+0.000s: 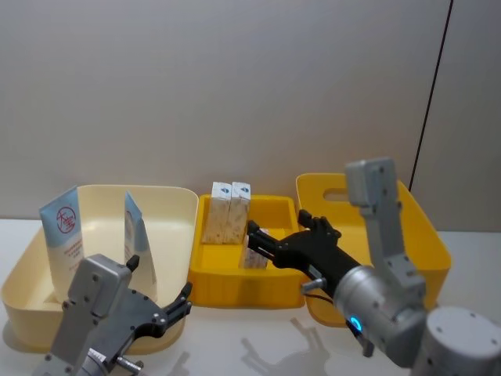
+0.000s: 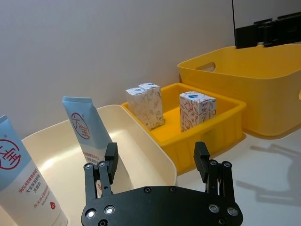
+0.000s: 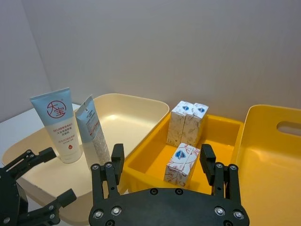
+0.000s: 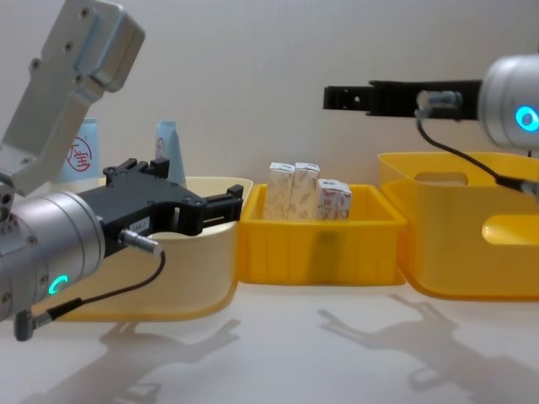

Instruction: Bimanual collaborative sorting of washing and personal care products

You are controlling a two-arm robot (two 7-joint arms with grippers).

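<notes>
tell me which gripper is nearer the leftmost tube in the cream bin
Left. The left gripper hangs open at the front right of the cream bin, short of the leftmost tube. The right gripper, open, is over the small yellow tray.

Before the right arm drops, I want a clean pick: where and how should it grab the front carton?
Likely its upper half, from above: the carton stands upright, apart from the pair behind, and the tray wall guards its lower sides. The open right gripper hovers above.
</notes>
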